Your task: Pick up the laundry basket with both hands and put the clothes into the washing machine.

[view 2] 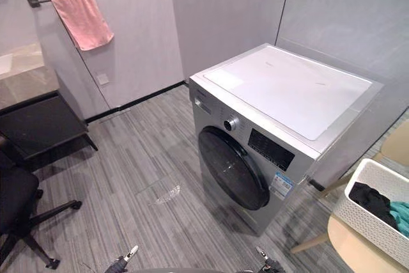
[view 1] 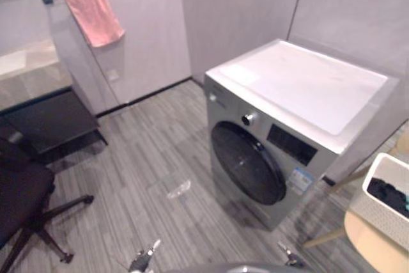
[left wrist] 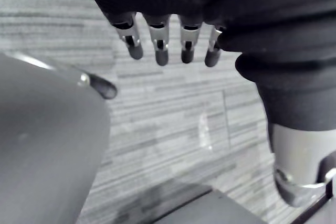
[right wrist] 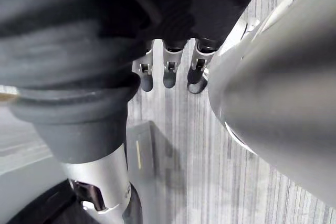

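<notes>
Hands, 2: left hand (left wrist: pixel 159 43) and right hand (right wrist: pixel 169 72) are hanging low over the grey plank floor (view 1: pixel 147 158), fingers loosely straight and holding nothing.

White perforated plastic laundry basket (view 2: pixel 374 228): is sitting on a pale wooden chair (view 2: pixel 348 247) at the robot's far right, near the washer and well apart from both hands.

Contents, 2 pieces: a black garment (view 2: pixel 370 199) and a teal garment (view 2: pixel 401 215) are lying loose inside.

Handling, by judgement: the load is looking light. The walls are looking stiff with some give, and the clothes are soft and likely to spill if tipped. The rim's 2 opposite ends are offering the best hold, 1 hand each, kept level.

Silver front-loading washing machine with a white top (view 1: pixel 300 81): its dark round door (view 1: pixel 248 164) is sitting closed and is probably needing opening first.

Pink towel (view 1: pixel 94 16): is hanging from a wall rail.

Black office chair (view 1: pixel 19 202): is standing at far left.
</notes>
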Available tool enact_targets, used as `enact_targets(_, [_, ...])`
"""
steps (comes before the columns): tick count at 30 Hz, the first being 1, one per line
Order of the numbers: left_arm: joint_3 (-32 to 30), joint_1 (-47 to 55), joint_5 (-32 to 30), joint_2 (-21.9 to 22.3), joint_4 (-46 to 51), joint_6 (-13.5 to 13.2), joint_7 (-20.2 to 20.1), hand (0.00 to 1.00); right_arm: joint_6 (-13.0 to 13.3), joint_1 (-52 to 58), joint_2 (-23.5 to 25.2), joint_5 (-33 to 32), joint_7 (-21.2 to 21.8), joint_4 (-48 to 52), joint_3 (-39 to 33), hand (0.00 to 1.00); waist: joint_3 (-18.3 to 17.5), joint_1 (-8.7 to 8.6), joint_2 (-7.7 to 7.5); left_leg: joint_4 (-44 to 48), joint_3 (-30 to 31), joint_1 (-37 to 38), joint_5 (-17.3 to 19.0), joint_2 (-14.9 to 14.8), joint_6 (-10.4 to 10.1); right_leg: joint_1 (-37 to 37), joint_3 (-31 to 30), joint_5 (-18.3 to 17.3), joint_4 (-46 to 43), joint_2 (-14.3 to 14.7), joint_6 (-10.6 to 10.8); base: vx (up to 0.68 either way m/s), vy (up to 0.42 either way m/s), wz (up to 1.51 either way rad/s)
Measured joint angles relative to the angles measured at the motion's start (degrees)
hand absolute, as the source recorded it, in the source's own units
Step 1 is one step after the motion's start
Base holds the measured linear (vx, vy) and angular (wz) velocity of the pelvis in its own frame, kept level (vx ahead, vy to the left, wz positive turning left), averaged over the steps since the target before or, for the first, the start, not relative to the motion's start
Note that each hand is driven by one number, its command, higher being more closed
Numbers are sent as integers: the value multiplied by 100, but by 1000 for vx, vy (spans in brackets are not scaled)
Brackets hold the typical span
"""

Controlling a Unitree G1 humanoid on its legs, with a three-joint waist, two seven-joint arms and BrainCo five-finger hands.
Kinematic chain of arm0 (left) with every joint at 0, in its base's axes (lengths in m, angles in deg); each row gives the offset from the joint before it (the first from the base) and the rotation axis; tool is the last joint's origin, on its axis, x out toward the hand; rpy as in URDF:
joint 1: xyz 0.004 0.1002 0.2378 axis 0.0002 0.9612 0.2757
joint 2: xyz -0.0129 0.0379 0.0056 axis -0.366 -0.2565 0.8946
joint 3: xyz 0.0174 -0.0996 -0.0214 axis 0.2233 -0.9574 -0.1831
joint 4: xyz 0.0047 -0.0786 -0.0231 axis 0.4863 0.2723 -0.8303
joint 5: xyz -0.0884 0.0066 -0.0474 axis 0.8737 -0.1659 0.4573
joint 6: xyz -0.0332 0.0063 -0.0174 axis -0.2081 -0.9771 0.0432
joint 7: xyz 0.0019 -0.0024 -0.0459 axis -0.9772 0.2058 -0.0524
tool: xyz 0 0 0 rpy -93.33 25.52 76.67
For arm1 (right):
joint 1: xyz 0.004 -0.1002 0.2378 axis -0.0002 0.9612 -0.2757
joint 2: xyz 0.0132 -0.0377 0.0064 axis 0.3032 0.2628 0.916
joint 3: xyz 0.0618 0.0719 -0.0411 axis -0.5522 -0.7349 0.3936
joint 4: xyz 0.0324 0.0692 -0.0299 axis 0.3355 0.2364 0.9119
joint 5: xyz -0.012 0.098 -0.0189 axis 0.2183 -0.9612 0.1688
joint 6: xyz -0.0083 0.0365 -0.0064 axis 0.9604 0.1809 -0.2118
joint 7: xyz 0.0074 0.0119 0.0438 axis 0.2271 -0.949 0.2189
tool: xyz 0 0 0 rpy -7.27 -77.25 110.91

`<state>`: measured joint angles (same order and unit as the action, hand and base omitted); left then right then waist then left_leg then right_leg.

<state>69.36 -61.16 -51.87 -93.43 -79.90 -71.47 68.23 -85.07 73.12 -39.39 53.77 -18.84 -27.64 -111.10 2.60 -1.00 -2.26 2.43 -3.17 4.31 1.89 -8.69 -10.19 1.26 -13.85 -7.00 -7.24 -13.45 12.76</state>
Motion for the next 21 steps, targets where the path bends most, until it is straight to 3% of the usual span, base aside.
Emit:
enact_targets(1, [63,-2,-48,-90,-20,-2,1,0,1,-23,49,12,3,114,167,0,6,31,-141,-24,-166,-36,14,55,23,-89,-149,134,117,-58,0,-61,65,-67])
enact_targets(3, [154,-84,-66,-150,-103,-34,11,0,7,-111,81,123,-8,419,452,0,82,45,-101,-136,-411,-75,34,15,78,-321,-220,463,15,30,-306,-98,49,-73])
enact_targets(4, [183,-95,-111,-113,-111,-41,22,0,11,-158,86,166,-14,693,710,0,174,34,44,-140,-555,-72,26,-150,99,-555,-34,891,-185,262,-693,-85,30,-68])
enact_targets(6, [186,-122,-147,-21,-106,-46,19,0,50,-167,63,187,-26,1229,1263,0,322,97,285,-41,-852,-87,4,-399,344,-735,722,1572,-153,405,-859,-82,81,-77])
enact_targets(7, [187,-128,-155,-6,-105,-41,18,0,50,-168,65,228,-27,1371,1381,0,331,101,270,-33,-983,-70,-10,-407,384,-826,929,1357,-536,348,-852,-78,65,-49])
enact_targets(8, [196,-123,-153,-24,-88,-41,17,0,46,-163,65,283,-20,1590,1583,0,315,97,202,-46,-1014,-41,-73,-335,378,-983,1360,745,-1623,231,-871,-49,15,-15])
enact_targets(9, [206,-127,-154,-37,-57,-45,17,0,55,-192,55,350,-23,1807,1694,0,326,133,155,-83,-1044,16,-102,-263,408,-976,1644,391,-2256,98,-966,-56,29,-11])
enact_targets(10, [205,-122,-153,-42,-53,-47,19,0,76,-245,47,389,-22,1871,1733,0,330,187,136,-123,-1099,49,-120,-229,405,-981,1751,292,-2397,32,-1025,-68,19,-27])
enact_targets(12, [198,-75,-153,-52,-60,-28,23,0,120,-451,21,488,-18,2177,1935,0,282,192,50,-247,-1162,33,-192,-168,387,-1004,1873,170,-2202,2,-861,-80,-39,-30])
enact_targets(13, [192,-67,-150,-107,-60,-24,24,0,173,-515,-5,521,-17,2367,2033,0,269,217,40,-322,-1207,-22,-253,-149,330,-865,1852,14,-1717,66,-610,-45,-65,-24])
enact_targets(15, [177,-85,-150,-105,-76,-5,34,0,187,-722,-94,610,-13,2476,2269,0,253,323,26,-370,-1361,-101,-340,-152,259,-670,1861,-108,-785,135,-347,-4,-128,-51])
enact_targets(17, [115,-97,-139,-25,-80,13,70,0,172,-818,-272,684,-23,2664,2593,0,220,336,173,-397,-1370,-194,-461,-343,201,-609,1873,190,-382,416,-457,-21,-90,-30])
enact_targets(21, [-10,-91,-17,-33,-58,11,164,0,221,-793,-450,959,21,3411,2904,0,186,331,86,-460,-1366,-158,-522,-502,103,-466,1938,324,-82,593,-533,4,-44,-3])
